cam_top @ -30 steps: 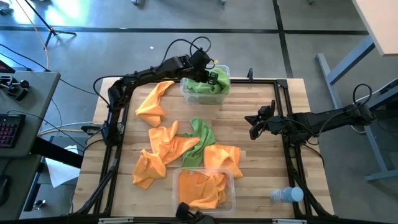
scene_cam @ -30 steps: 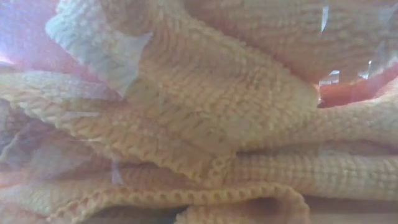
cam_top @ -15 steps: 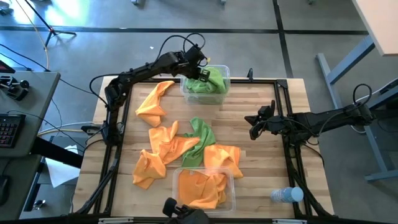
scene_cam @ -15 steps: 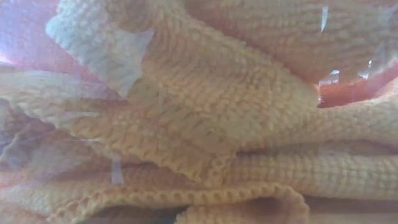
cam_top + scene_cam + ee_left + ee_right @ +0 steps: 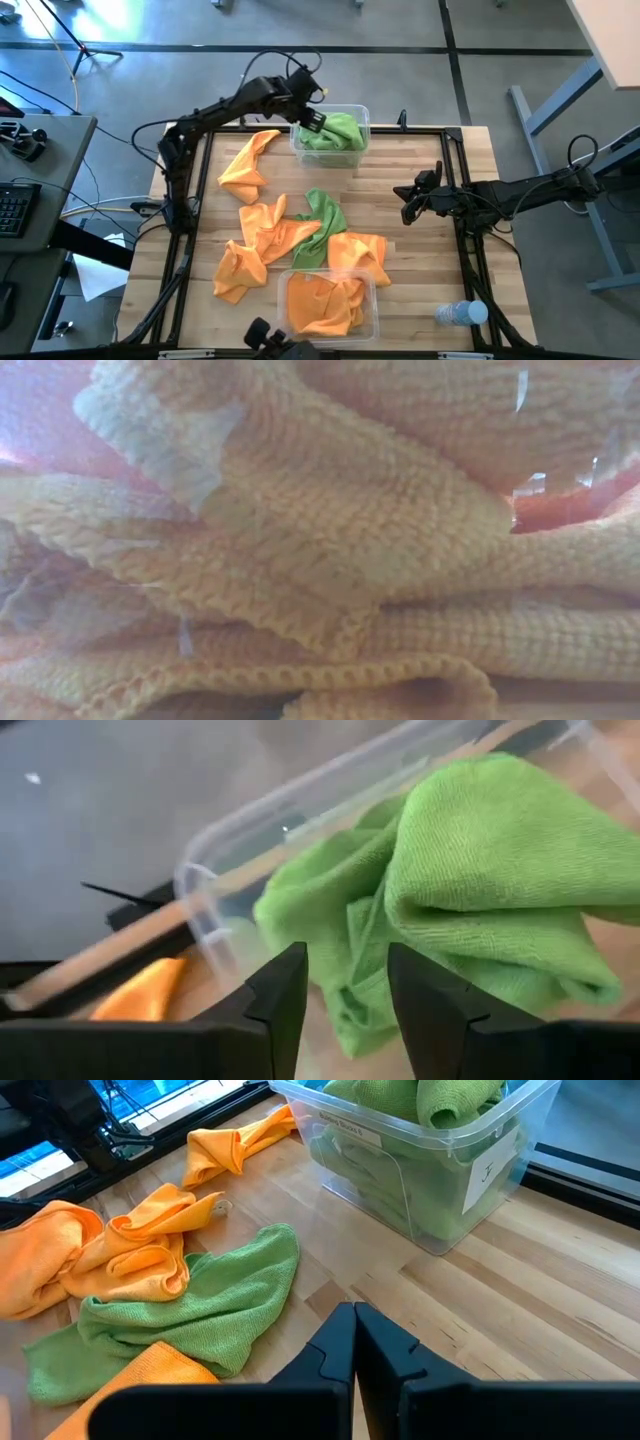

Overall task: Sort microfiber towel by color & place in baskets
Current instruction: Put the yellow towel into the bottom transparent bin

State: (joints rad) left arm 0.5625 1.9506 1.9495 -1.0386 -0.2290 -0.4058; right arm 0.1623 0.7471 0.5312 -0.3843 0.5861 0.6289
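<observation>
The far basket [image 5: 362, 118] holds green microfiber towels [image 5: 336, 133]. My left gripper [image 5: 312, 117] hovers open at this basket's left end, its fingers empty; in the left wrist view the gripper [image 5: 347, 995] points at the heaped green towel [image 5: 480, 870]. The near basket [image 5: 372, 318] holds orange towels [image 5: 320, 305], which fill the low view [image 5: 320, 540]. Several orange towels [image 5: 265, 228] and one green towel [image 5: 322, 222] lie loose on the table. My right gripper [image 5: 408, 203] waits shut at the table's right, above bare wood [image 5: 354, 1342].
A clear plastic bottle [image 5: 462, 313] lies at the near right corner. A black frame [image 5: 455, 150] runs around the tabletop. Bare wood shows on the right half, between the loose towels and my right arm [image 5: 520, 192].
My left gripper has drawn back from over the far basket's middle toward the table's left edge and now stands at the basket's left end. The green towel it was on stays heaped in that basket.
</observation>
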